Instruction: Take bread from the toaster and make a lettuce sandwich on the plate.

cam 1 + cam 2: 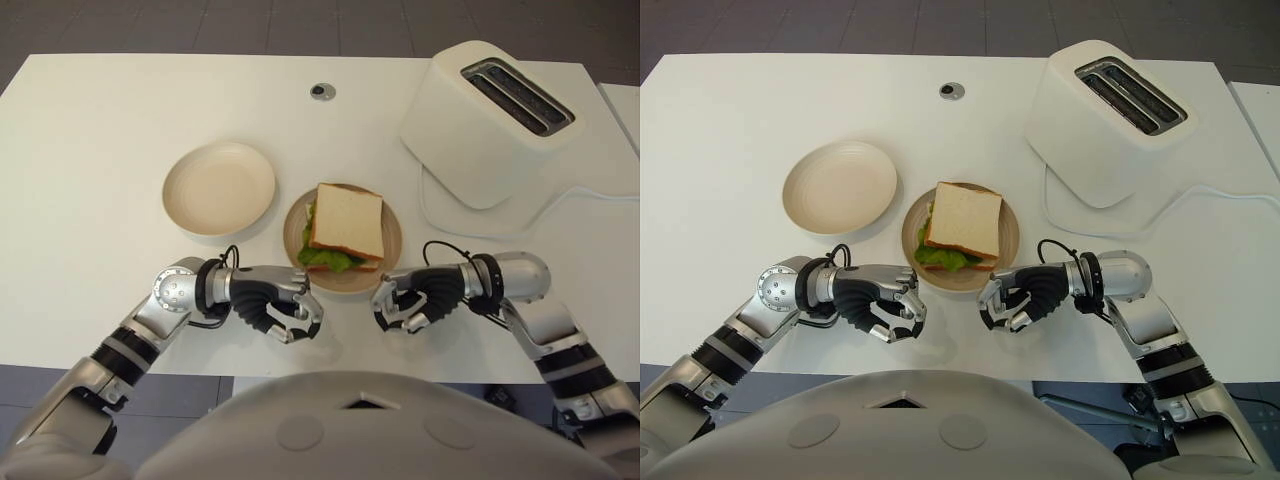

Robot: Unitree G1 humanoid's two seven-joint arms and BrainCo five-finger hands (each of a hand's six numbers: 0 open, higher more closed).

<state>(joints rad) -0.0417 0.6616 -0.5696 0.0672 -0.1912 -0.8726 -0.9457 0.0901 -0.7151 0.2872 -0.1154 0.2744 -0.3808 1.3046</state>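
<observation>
A sandwich (344, 222) of white bread with green lettuce showing at its near edge lies on a tan plate (389, 252) in the middle of the table. The white toaster (487, 118) stands at the back right, its two slots dark with no bread showing. My left hand (283, 305) hovers near the table's front edge, just left of the plate, fingers curled and holding nothing. My right hand (411, 300) hovers just right of the plate's near rim, also curled on nothing.
A cream bowl-like plate (219, 188) sits to the left of the sandwich plate. A small round grommet (322, 92) is set in the table at the back. The toaster's white cord (585, 193) runs off to the right.
</observation>
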